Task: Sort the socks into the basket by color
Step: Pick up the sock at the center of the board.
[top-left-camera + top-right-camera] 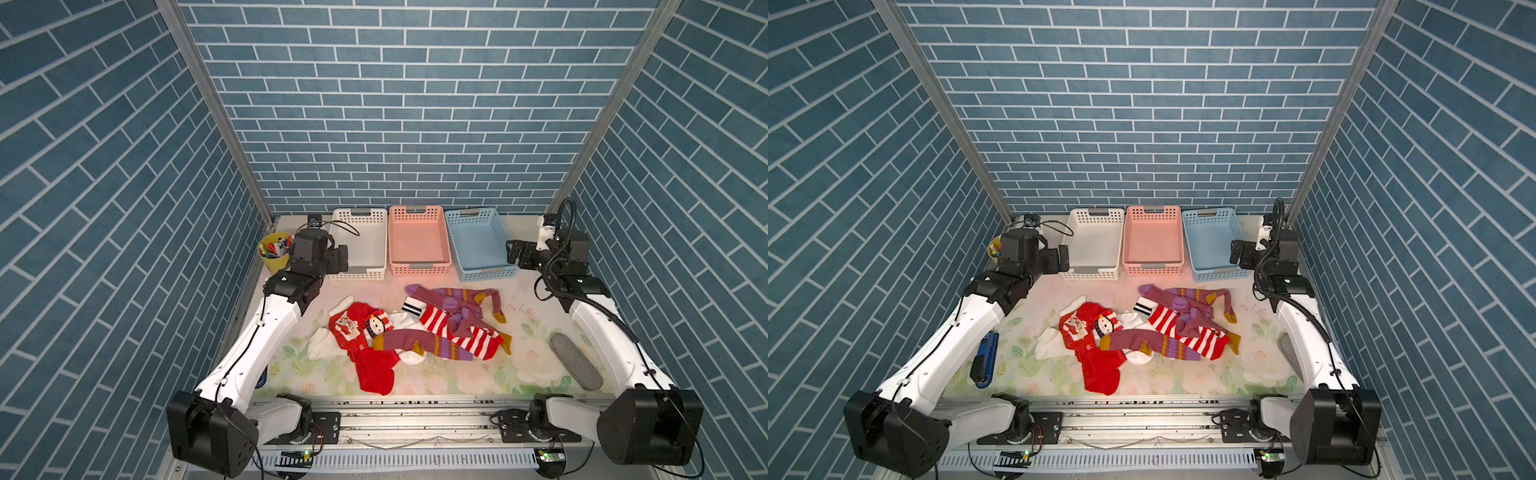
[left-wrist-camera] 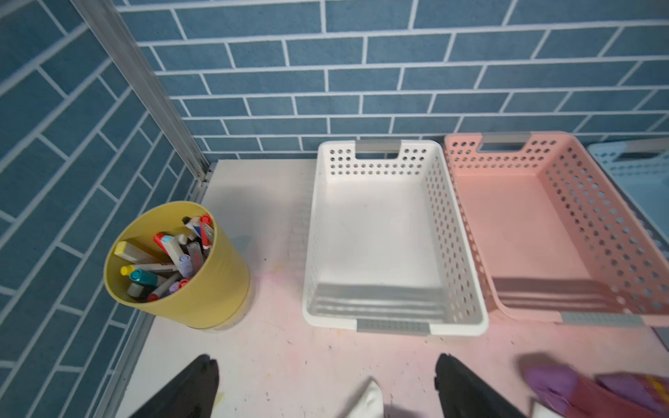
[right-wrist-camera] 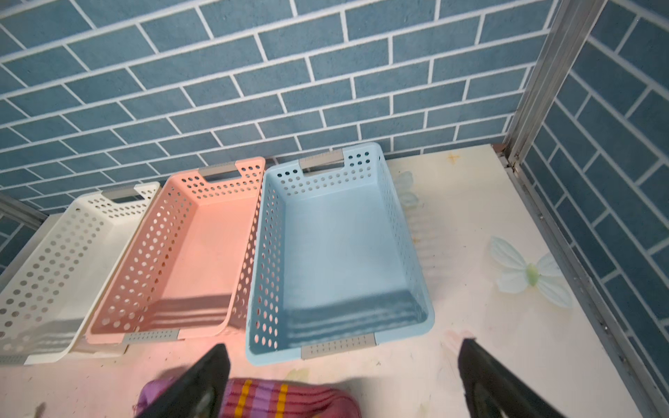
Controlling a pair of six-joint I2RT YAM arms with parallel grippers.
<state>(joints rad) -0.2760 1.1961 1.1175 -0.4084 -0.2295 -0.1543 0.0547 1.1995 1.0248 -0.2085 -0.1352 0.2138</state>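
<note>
I'm looking down on the flowered table [image 1: 469, 374], with the left arm [image 1: 257, 345] and right arm [image 1: 602, 336] reaching up either side of it. Along the far edge three baskets sit side by side: white basket [image 1: 360, 217], pink basket [image 1: 417, 216], blue basket [image 1: 471, 218], with nothing in any of them. The socks [image 1: 415, 332] lie heaped mid-table, in front of the baskets. There is a red snowman sock [image 1: 374, 370] towards my left arm, and a mauve sock [image 1: 415, 338] is draped across a red-white striped sock [image 1: 436, 320]. A white sock's black-banded cuff [image 1: 411, 308] pokes out behind. A grey pad [image 1: 575, 361] lies flat just beside the right arm, well apart from the pile. A dark blue object [image 1: 986, 357] sits under the left arm, and I cannot tell what it is. A yellow cup [image 2: 202, 289] stands left of the white basket, stuffed with markers [image 2: 163, 253]; their print is too blurred to read. The left gripper [image 2: 324, 358] has its jaws spread wide in front of the white basket and holds nothing. The right gripper [image 3: 344, 343] is spread just as wide by the blue basket, with mauve fabric below one finger [image 3: 195, 383], nothing clamped.
</note>
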